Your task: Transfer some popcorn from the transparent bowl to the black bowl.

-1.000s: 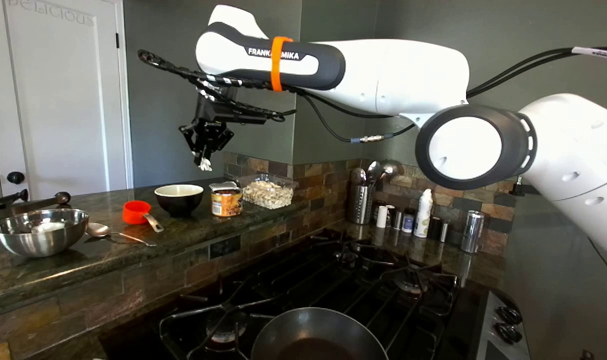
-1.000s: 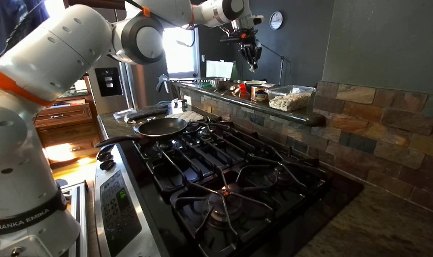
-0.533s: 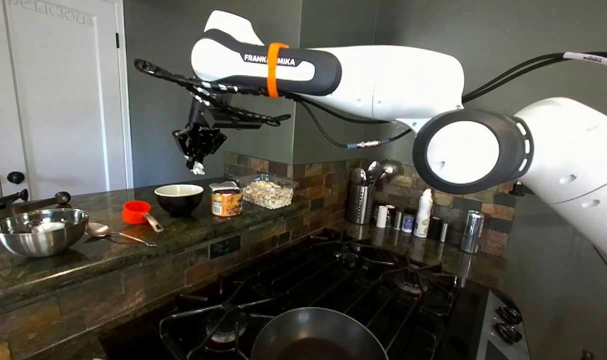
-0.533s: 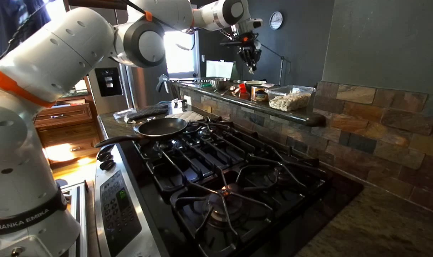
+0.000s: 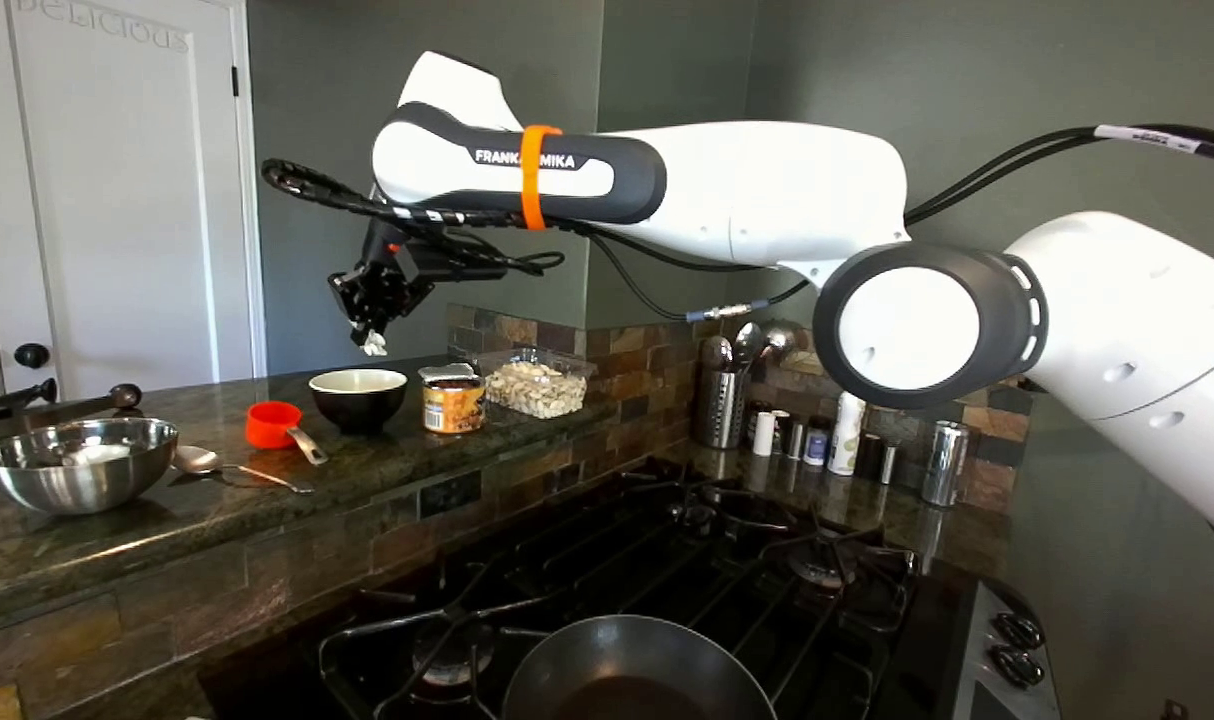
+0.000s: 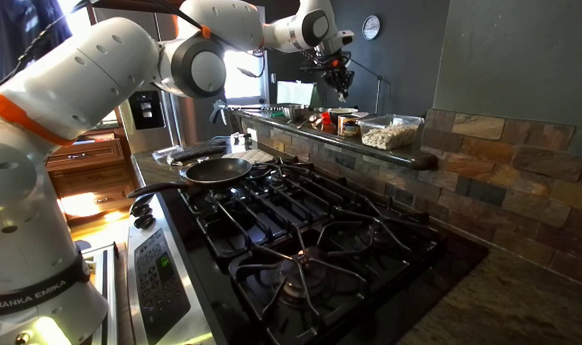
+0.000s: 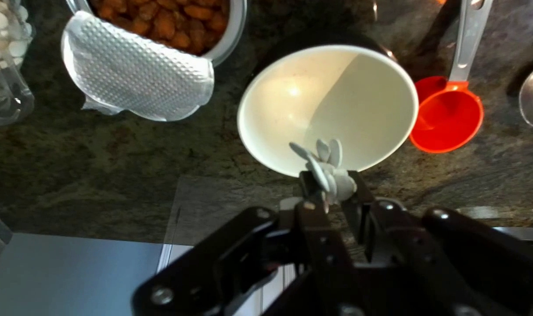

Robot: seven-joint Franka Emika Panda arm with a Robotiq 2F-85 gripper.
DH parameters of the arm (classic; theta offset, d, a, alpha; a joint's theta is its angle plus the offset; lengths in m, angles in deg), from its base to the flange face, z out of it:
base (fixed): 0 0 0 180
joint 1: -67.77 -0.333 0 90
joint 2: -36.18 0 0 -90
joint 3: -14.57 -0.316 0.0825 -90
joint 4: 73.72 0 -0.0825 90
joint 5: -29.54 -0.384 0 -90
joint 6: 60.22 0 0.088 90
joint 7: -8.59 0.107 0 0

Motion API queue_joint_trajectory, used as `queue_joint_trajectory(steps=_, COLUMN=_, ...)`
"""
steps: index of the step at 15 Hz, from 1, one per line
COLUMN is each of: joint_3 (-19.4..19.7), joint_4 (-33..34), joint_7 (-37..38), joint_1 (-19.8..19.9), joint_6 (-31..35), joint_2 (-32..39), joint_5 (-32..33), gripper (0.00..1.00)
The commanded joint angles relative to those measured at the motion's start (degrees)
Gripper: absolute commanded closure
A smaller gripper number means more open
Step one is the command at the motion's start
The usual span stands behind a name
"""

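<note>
My gripper (image 7: 329, 186) is shut on a small clump of pale popcorn (image 7: 334, 177), with several pieces sticking out past the fingertips. In an exterior view the gripper (image 5: 369, 335) hangs a little above the black bowl (image 5: 357, 408), apart from it. In the wrist view the clump overlaps the near rim of the black bowl (image 7: 279, 105), whose cream inside shows no popcorn. The transparent bowl (image 5: 579, 370), a clear box-like container, holds a heap of popcorn (image 5: 535, 392). It also shows in an exterior view (image 6: 415, 120) and at the wrist view's left edge (image 7: 12, 96).
An open can of nuts (image 5: 453, 405) with a peeled foil lid (image 7: 139, 70) stands between the two bowls. A red measuring cup (image 5: 272, 425), a spoon (image 5: 202, 460) and a steel bowl (image 5: 77, 480) lie along the raised counter. A pan (image 5: 637, 670) sits on the stove below.
The arm has come down, and the gripper has moved lower and towards the left in an exterior view, from beyond the black bowl's right side to above it. The popcorn stays in its fingers.
</note>
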Motion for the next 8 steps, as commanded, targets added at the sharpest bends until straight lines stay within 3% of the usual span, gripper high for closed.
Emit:
queue_joint_trajectory(steps=1, joint_3=-0.9, joint_4=1.5, joint_7=-1.9, joint_1=0.3, joint_6=1.4, joint_2=1.7, joint_5=-0.7, gripper=0.95)
queue_joint_trajectory(steps=8, joint_3=-1.7, joint_4=1.5, joint_7=-3.0, joint_1=0.2, joint_6=1.5, joint_2=2.5, joint_5=-0.8, gripper=0.95)
